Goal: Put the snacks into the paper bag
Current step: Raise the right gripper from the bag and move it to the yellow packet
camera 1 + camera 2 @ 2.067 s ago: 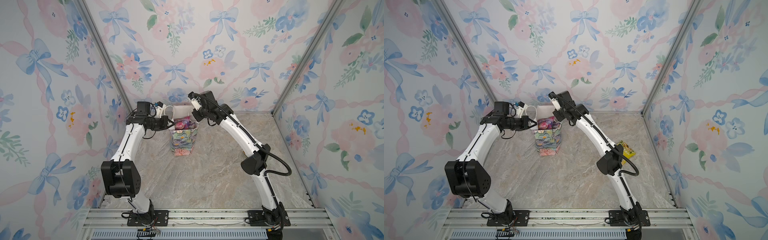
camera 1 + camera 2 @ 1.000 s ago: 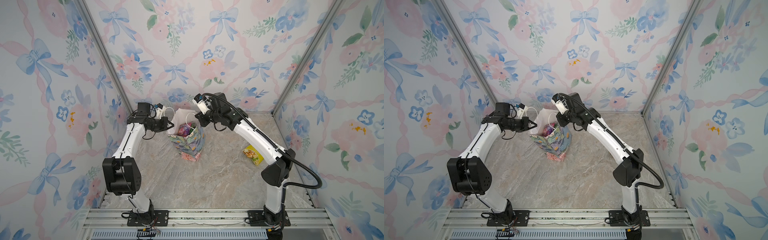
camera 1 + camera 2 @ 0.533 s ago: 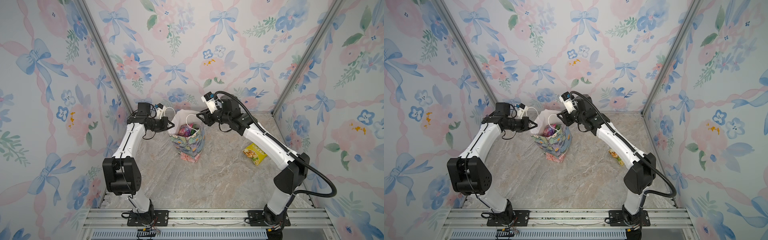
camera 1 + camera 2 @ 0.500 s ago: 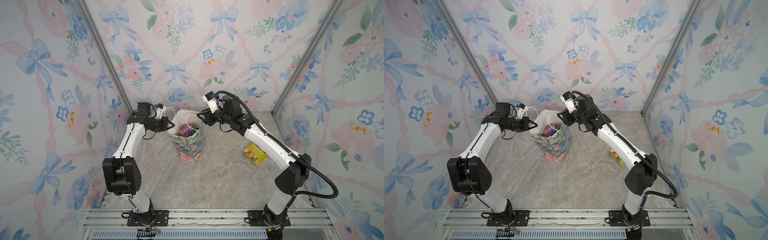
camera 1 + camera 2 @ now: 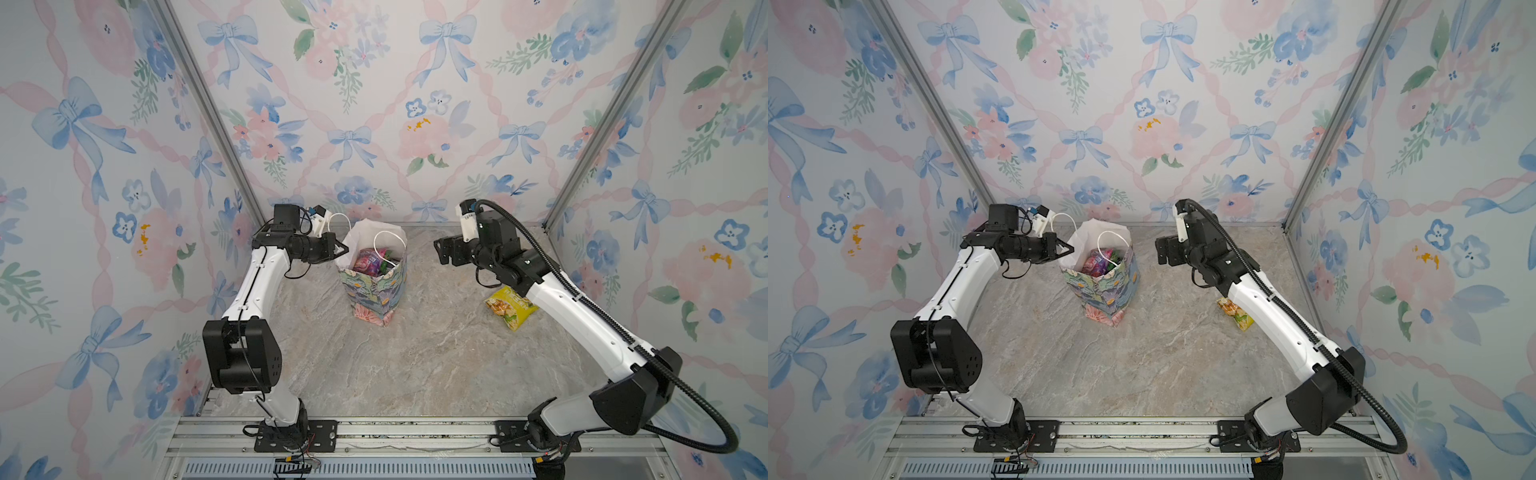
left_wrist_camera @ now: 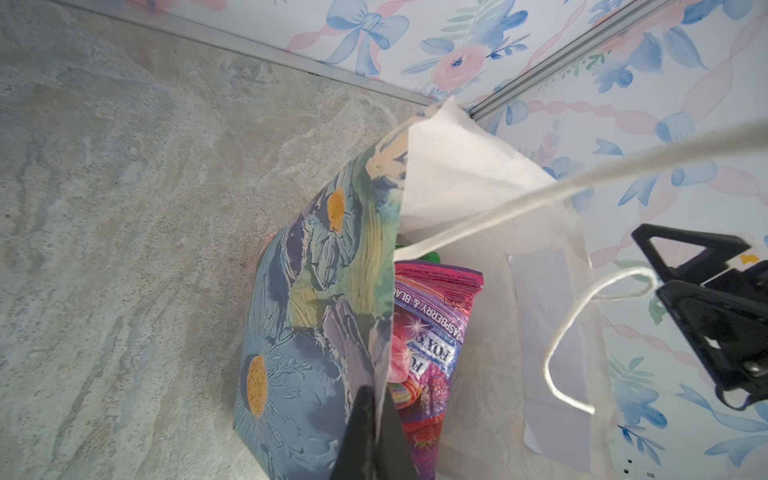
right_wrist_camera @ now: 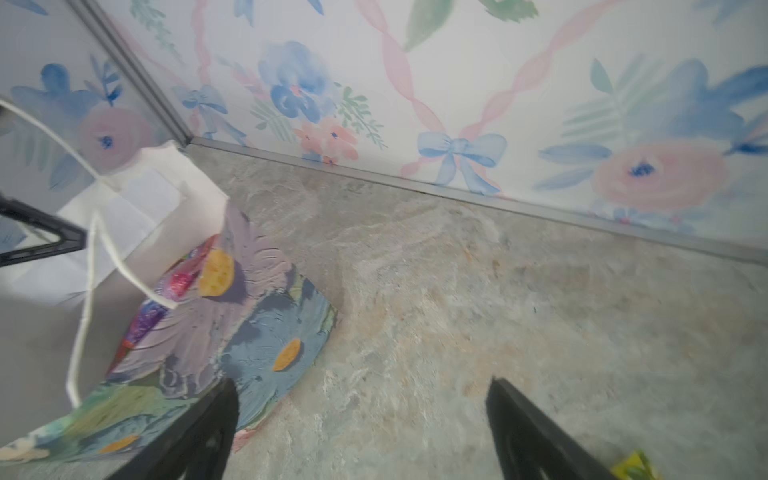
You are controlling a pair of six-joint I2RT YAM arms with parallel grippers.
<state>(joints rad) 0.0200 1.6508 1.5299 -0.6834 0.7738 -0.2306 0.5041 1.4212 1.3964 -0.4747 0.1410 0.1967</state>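
One yellow packet (image 5: 509, 307) lies on the counter (image 5: 415, 365) at right; left fingers (image 6: 361, 440) pinch the paper bag (image 5: 374, 291) at its rim, likely holding its mouth open; right fingers (image 7: 199, 432) spread, empty.

The left arm (image 5: 257, 291) rises from its base at the near left, bends at a black elbow, and runs its white link up toward the far side; its wrist turns level and points right. The left pincer (image 5: 340, 249) is closed, and the left wrist view shows its jaws pinched together on the rim wall of the paper bag (image 6: 316, 311). The right arm (image 5: 582, 316) climbs from the near right, folds at its elbow, and stretches far and leftward. The right pincer (image 5: 441, 251) points left with its jaws spread wide, and its two dark fingers (image 7: 216, 415) stand well apart, holding nothing.
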